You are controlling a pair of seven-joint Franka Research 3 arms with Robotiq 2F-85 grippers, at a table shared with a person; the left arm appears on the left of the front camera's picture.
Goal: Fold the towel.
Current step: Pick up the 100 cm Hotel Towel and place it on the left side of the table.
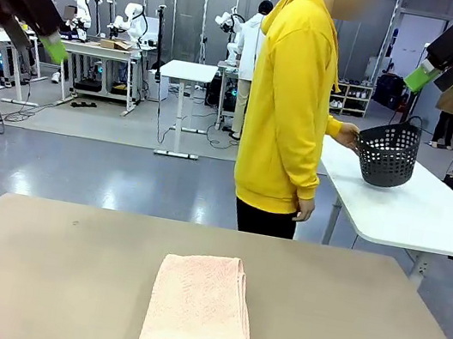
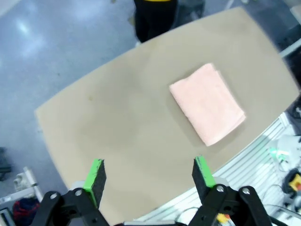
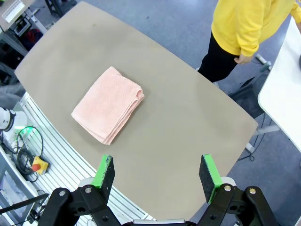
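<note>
The salmon-pink towel (image 1: 201,313) lies folded into a thick rectangle on the tan table (image 1: 60,281), near its front edge at the middle. The left wrist view has the towel (image 2: 207,102) far below, and so does the right wrist view (image 3: 108,104). My left gripper (image 1: 48,40) hangs high at the upper left, open, nothing between its green pads (image 2: 96,175). My right gripper (image 1: 430,73) is raised at the upper right, open too, its pads (image 3: 209,171) bare. Both are well above and apart from the towel.
A person in a yellow hoodie (image 1: 294,103) stands at the table's far side, turned away, one hand on a black perforated basket (image 1: 387,153) on a white table (image 1: 428,212) at the right. Other tables stand farther back.
</note>
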